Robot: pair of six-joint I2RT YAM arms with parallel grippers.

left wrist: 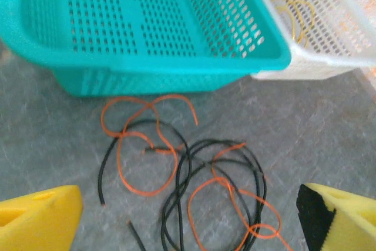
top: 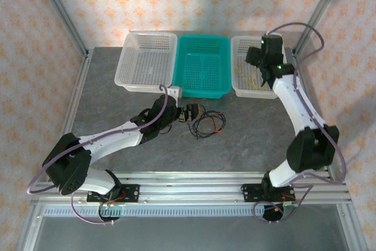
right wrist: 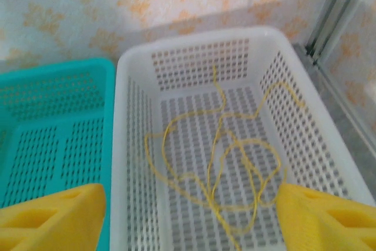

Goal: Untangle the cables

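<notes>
Left gripper [left wrist: 185, 218] hovering wide open, empty, directly above black-and-orange cables [left wrist: 188, 168] near the table's [top: 247, 139] centre. Right gripper [right wrist: 188, 218] gaping empty over yellow cable [right wrist: 212, 171] in far-right-corner basket [right wrist: 118, 116], well apart.

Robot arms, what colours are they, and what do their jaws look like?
The left arm and right arm have smooth white links joined by chunky black joints. A thin purple-grey cable loops along each one. Their jaws wear fat yellow pads, and one pad has a black ridged face.
</notes>
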